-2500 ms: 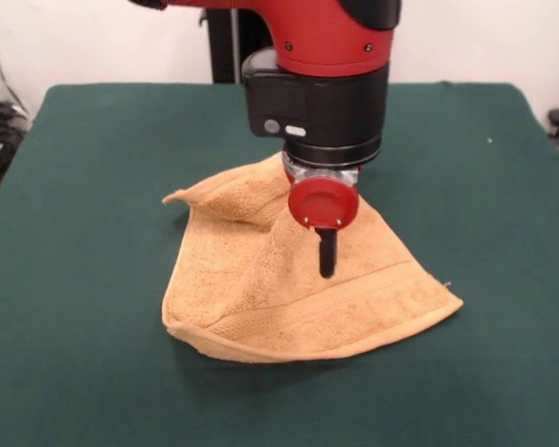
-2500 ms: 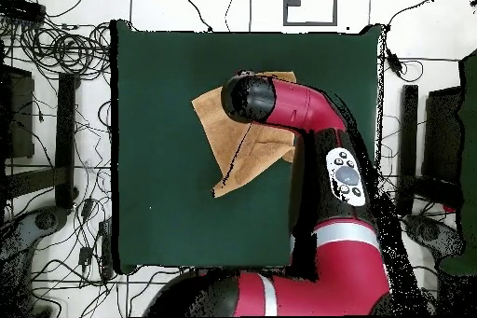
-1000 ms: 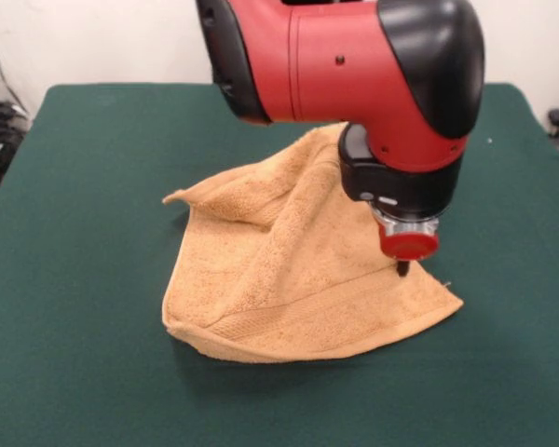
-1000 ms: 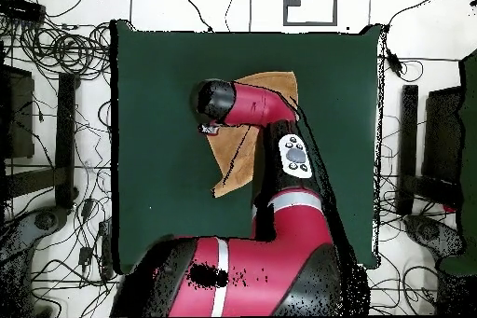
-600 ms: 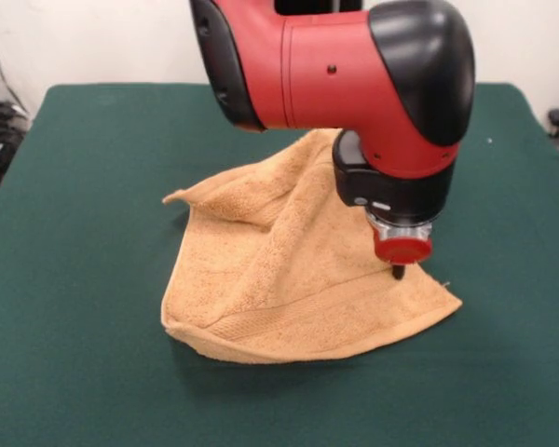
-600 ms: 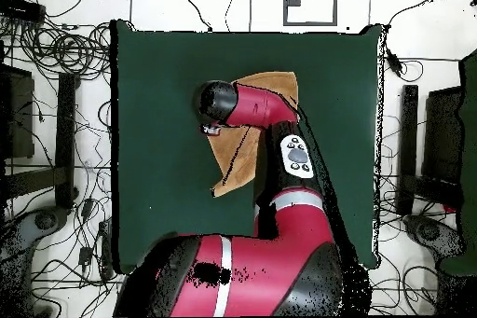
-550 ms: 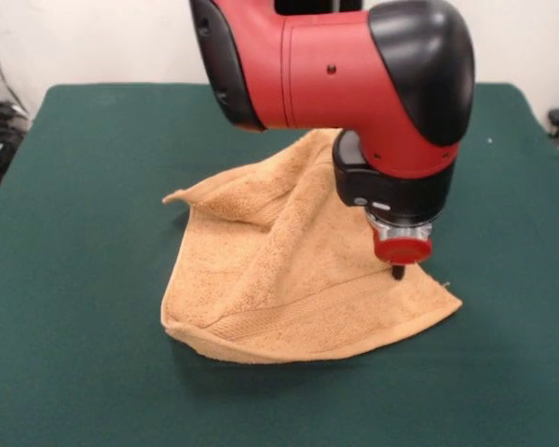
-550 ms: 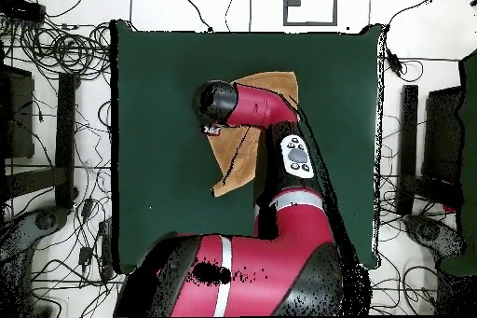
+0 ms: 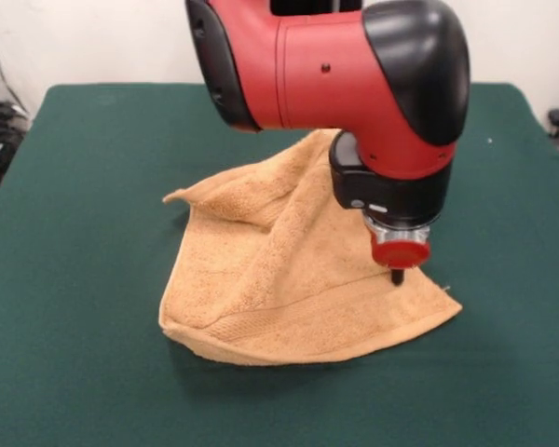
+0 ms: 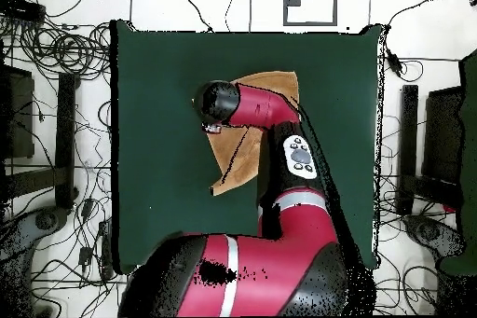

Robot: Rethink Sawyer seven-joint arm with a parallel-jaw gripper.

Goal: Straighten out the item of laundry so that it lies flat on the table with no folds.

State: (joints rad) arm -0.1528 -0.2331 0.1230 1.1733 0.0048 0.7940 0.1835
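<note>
One small tan-orange terry towel (image 9: 279, 270) with a fluffy pile lies rumpled and folded directly beneath the claw (image 9: 397, 277), spreading out to both sides of it. One woven flat band can be counted on the towel, running across the cloth just beside the claw's tip. One large rectangular table (image 9: 93, 186) covered in plain dark green cloth stretches away from the claw on every side. One red and black robot arm (image 9: 354, 84) comes down to that single claw. Many loose black cables (image 10: 56, 44) lie on the floor well away from the claw, too tangled to count.
</note>
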